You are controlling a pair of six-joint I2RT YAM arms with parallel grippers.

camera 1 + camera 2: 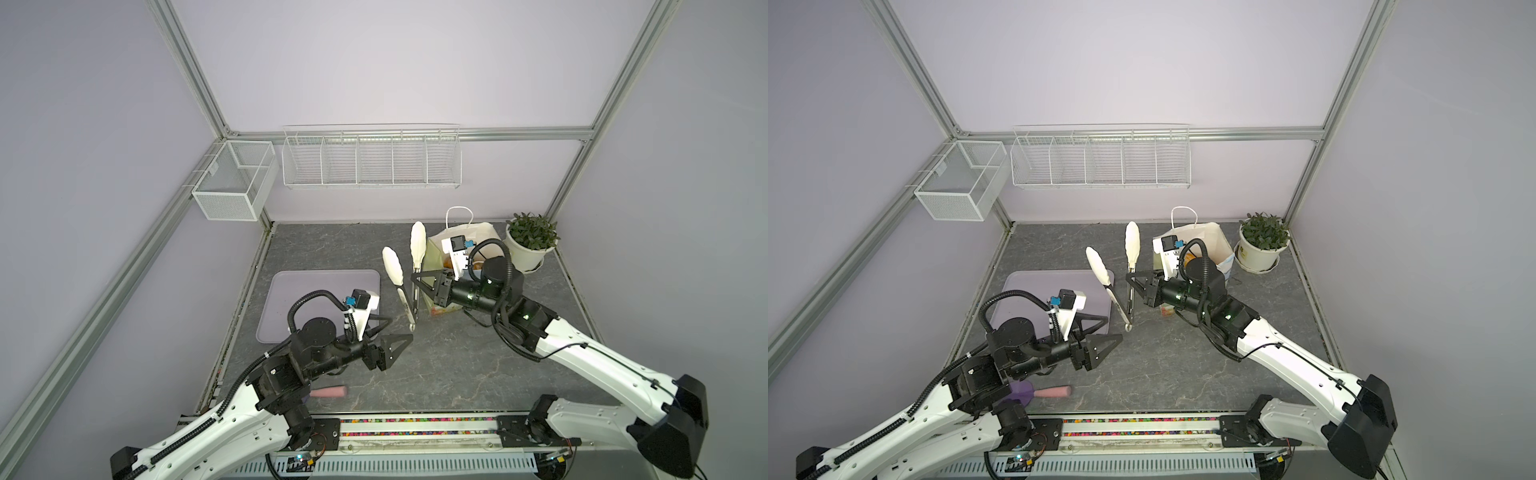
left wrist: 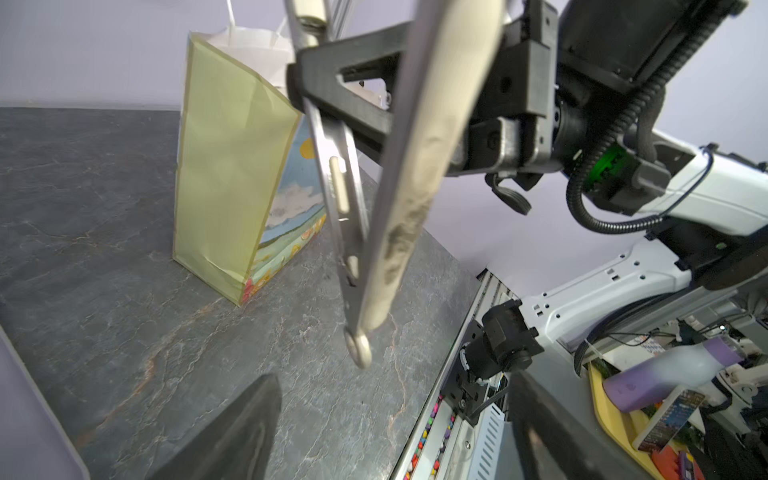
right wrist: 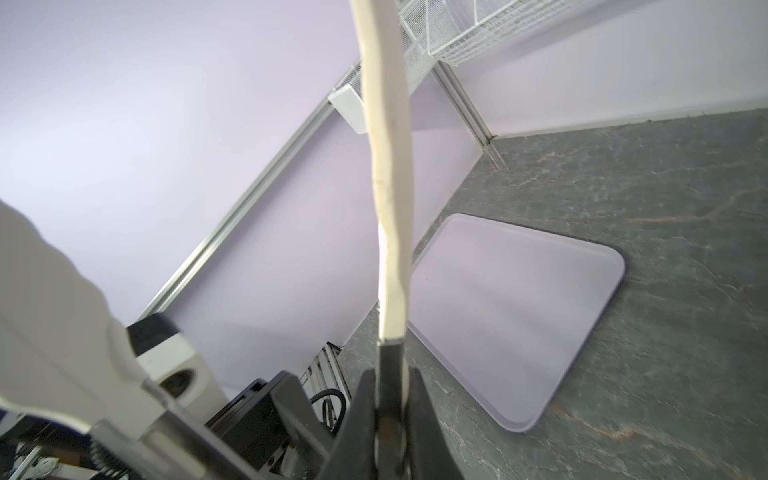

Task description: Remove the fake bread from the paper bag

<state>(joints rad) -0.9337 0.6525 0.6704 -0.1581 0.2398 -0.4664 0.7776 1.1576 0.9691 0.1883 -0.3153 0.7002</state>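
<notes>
Probably light, stiff and slick, the fake bread (image 1: 447, 262) lies inside the upright paper bag (image 1: 480, 232), best pinched mid-body; the right gripper (image 1: 414, 279) is clamped on the tongs (image 1: 417, 245), the left gripper (image 1: 401, 328) wide open, empty.

Right arm (image 1: 488, 286) hides most fake bread (image 1: 447, 263)
</notes>
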